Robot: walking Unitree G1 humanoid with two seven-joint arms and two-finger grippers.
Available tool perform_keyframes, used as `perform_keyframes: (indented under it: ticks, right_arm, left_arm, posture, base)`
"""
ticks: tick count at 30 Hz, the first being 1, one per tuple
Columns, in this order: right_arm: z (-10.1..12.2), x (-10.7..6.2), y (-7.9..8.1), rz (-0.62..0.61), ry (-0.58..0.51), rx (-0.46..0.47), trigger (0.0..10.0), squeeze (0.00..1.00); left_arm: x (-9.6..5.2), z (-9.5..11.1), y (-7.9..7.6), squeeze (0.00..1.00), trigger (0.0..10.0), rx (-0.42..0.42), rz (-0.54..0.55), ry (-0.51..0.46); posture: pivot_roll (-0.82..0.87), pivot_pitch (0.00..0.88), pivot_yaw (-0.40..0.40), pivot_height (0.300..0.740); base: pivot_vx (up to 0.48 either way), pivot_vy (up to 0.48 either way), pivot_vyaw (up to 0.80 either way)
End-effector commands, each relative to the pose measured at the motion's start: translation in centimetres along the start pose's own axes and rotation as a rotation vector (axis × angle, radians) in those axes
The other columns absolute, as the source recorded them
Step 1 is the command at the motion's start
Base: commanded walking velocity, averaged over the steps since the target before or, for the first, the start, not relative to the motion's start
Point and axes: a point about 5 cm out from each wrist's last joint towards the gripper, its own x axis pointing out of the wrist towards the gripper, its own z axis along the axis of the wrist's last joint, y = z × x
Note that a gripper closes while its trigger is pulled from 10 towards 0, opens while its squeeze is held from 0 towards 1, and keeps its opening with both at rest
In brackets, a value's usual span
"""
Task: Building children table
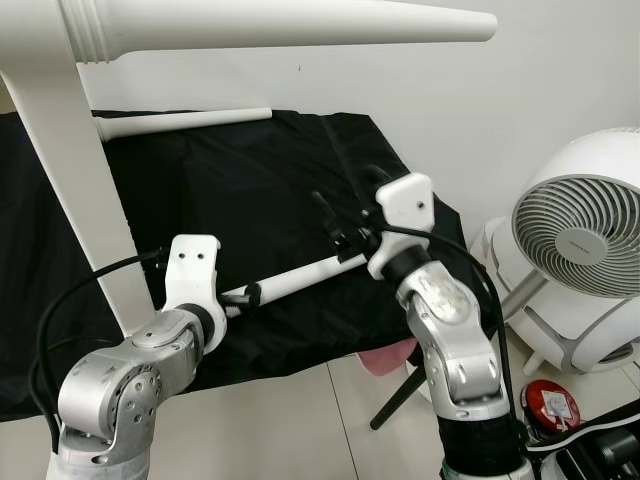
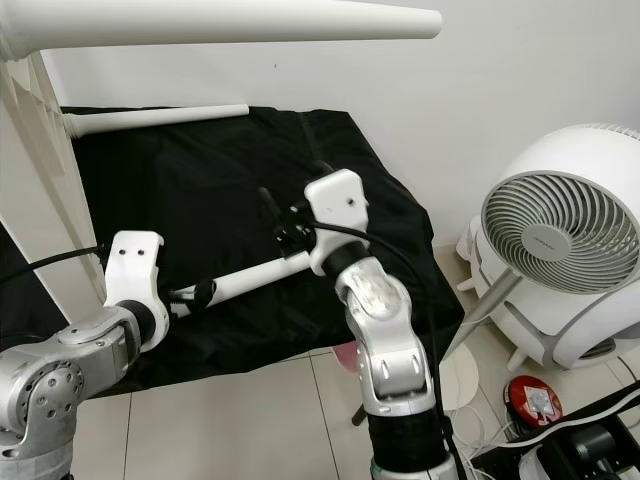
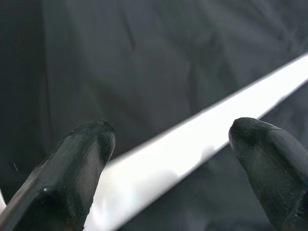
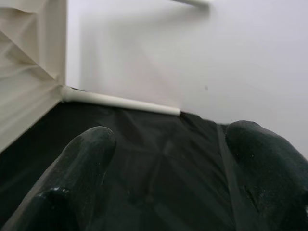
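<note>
A white children's table stands on its side at the left, its top (image 1: 70, 150) upright. Two fitted legs stick out to the right: one (image 1: 300, 25) high up, one (image 1: 185, 122) lower over the black cloth (image 1: 270, 190). A loose white leg (image 1: 300, 280) slants across the cloth's front between my grippers. My left gripper (image 1: 250, 295) is at its lower end, and its open fingers (image 3: 82, 163) straddle the leg (image 3: 202, 144) without visibly touching it. My right gripper (image 1: 338, 228) is just above the leg's upper end, open with nothing between its fingers (image 4: 82, 168).
A white fan (image 1: 585, 225) stands on the floor at the right, with a red round object (image 1: 550, 405) in front of it. A pink item (image 1: 385, 358) and a black stand leg (image 1: 400, 395) sit under the cloth's edge. Pale floor tiles (image 1: 290, 420) lie below.
</note>
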Motion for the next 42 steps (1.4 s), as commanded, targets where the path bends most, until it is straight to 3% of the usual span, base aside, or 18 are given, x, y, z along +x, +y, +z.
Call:
perform_keyframes:
  ticks: [1, 8, 14, 24, 36, 42]
  right_arm:
    - [-0.5, -0.3, -0.6, -0.034, 0.008, 0.014, 10.0, 0.00]
    - [-1.9, -1.5, -0.9, -0.066, 0.042, 0.026, 10.0, 0.00]
    - [-4.1, -3.6, -0.3, -0.037, 0.103, 0.081, 10.0, 0.00]
    - [-5.4, -4.7, -0.7, -0.028, 0.139, 0.074, 10.0, 0.00]
    - [-6.1, -5.5, -1.2, -0.026, 0.164, 0.057, 10.0, 0.00]
    - [-6.6, -5.4, -1.0, -0.007, 0.174, 0.052, 10.0, 0.00]
  left_arm:
    - [-0.6, 0.2, -2.1, 0.00, 10.0, 0.011, -0.350, -0.031]
    - [-1.3, 0.0, -2.6, 0.00, 10.0, 0.014, -0.406, -0.073]
    - [-2.5, -0.2, -3.1, 0.00, 10.0, 0.056, -0.448, -0.195]
    - [-3.7, -0.7, -2.6, 0.00, 10.0, 0.063, -0.494, -0.283]
    - [-5.2, -1.5, -1.6, 0.00, 10.0, 0.101, -0.486, -0.309]
    - [-6.1, -3.0, -2.6, 0.00, 10.0, 0.167, -0.529, -0.288]
  posture:
    - [-0.02, 0.021, -0.060, 0.740]
    - [-0.01, 0.008, -0.063, 0.740]
    - [0.01, 0.000, -0.074, 0.740]
    - [0.02, 0.000, -0.086, 0.740]
    - [0.03, 0.000, -0.100, 0.740]
    - [0.05, 0.000, -0.114, 0.740]
  base:
    - [0.000, 0.000, 0.00]
    - [0.000, 0.000, 0.00]
    - [0.000, 0.000, 0.00]
    - [0.000, 0.000, 0.00]
    - [0.000, 0.000, 0.00]
    - [0.000, 0.000, 0.00]
